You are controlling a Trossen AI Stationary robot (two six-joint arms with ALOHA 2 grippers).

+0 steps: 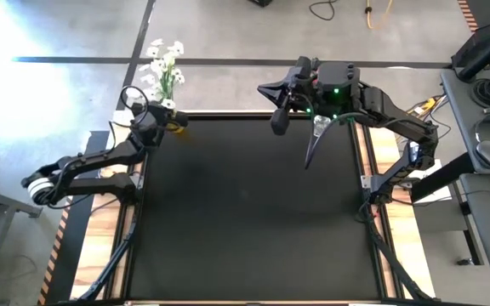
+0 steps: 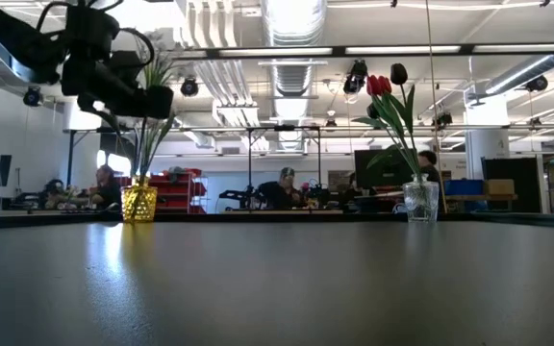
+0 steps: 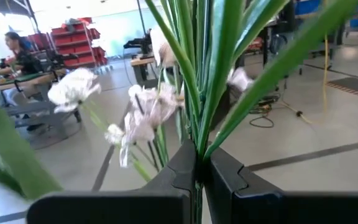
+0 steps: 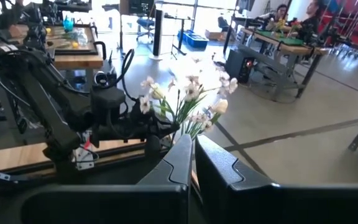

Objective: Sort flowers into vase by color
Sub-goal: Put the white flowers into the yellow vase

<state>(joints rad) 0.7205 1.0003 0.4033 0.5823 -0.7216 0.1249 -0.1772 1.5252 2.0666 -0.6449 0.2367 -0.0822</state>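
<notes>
I am seeing the left end effector point(image 1: 162, 117) sitting at the far left corner of the black bench point(image 1: 245, 221), its fingers point(image 3: 185, 165) clamped on green stems point(image 3: 197, 124) of the white flowers point(image 1: 163, 66). Those white blossoms are fanning out just beyond it, past the bench's far edge, and their stems are standing in the yellow vase point(image 2: 139, 203) directly below it. The right end effector point(image 1: 280, 119) is hovering above the far edge of the bench, its fingers point(image 4: 178, 163) pressed together with nothing between them. Just beside it, toward the right edge, the clear glass vase point(image 2: 420, 201) is holding red tulips point(image 2: 379, 86) and 1 dark tulip point(image 2: 398, 73).
</notes>
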